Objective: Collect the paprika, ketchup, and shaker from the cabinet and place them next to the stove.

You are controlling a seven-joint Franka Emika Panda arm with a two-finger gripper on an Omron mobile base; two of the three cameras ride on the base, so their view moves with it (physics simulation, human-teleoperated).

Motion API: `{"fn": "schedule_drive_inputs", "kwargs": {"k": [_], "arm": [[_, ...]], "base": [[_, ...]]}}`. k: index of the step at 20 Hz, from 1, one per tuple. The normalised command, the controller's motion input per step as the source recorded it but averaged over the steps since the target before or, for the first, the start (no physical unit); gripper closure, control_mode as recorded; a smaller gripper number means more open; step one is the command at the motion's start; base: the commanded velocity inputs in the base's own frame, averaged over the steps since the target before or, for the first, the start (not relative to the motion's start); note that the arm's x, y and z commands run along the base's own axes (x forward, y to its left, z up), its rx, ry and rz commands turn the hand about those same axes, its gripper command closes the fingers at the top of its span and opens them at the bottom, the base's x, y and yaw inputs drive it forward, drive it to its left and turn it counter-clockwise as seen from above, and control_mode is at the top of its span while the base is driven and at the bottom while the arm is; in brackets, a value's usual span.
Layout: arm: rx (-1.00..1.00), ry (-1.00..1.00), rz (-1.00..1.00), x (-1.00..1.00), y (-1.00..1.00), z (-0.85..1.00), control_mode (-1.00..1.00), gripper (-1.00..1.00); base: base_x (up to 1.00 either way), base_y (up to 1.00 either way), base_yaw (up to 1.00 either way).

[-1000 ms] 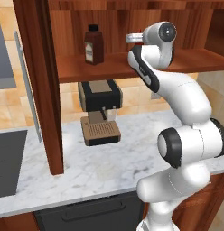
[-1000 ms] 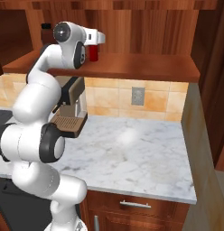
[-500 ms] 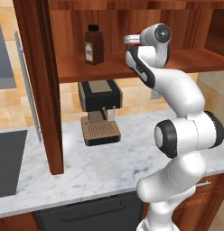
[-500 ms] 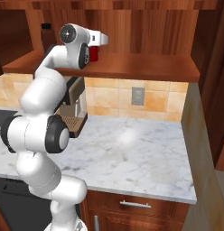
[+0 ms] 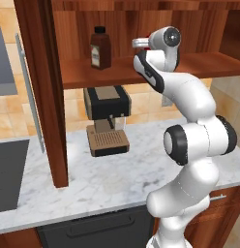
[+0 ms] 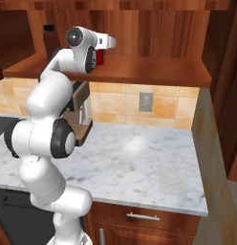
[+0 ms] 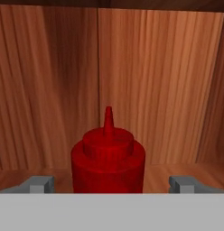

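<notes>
The ketchup (image 7: 108, 161), a slim red squeeze bottle with a pointed nozzle, stands upright on the cabinet shelf (image 6: 144, 72). My gripper (image 7: 111, 184) is open, with one fingertip on each side of the bottle and not touching it. In the right base view the hand is level with the shelf, just in front of the ketchup (image 6: 99, 57). The paprika (image 5: 100, 47), a dark brown bottle with a black cap, stands on the same shelf to the left of the hand. The shaker is out of view. The black stove (image 5: 7, 175) lies at the counter's left end.
A coffee machine (image 5: 107, 121) sits on the marble counter (image 5: 117, 179) under the shelf. The open cabinet door (image 5: 44, 97) hangs down at the left. The cabinet's back wall (image 7: 154, 90) is close behind the ketchup. A wall outlet (image 6: 145, 101) is on the backsplash.
The hand has edged slightly deeper over the shelf toward the ketchup and the elbow has risen a little. The jaws have stayed open.
</notes>
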Motion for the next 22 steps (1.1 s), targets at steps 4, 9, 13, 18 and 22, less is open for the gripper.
{"fn": "schedule_drive_inputs", "kwargs": {"k": [4, 9, 13, 18, 22], "arm": [[0.0, 0.0, 0.0, 0.14, 0.0, -0.01, -1.0, 1.0], [0.0, 0.0, 0.0, 0.09, 0.0, 0.0, -1.0, 1.0], [0.0, 0.0, 0.0, 0.0, 0.0, 0.0, -1.0, 1.0], [0.0, -0.02, 0.0, -0.02, 0.0, 0.0, -1.0, 1.0], [0.0, -0.06, 0.0, -0.17, 0.0, -0.01, -1.0, 1.0]], "base": [[0.0, 0.0, 0.0], [0.0, 0.0, 0.0], [0.0, 0.0, 0.0], [0.0, 0.0, 0.0], [0.0, 0.0, 0.0]]}}
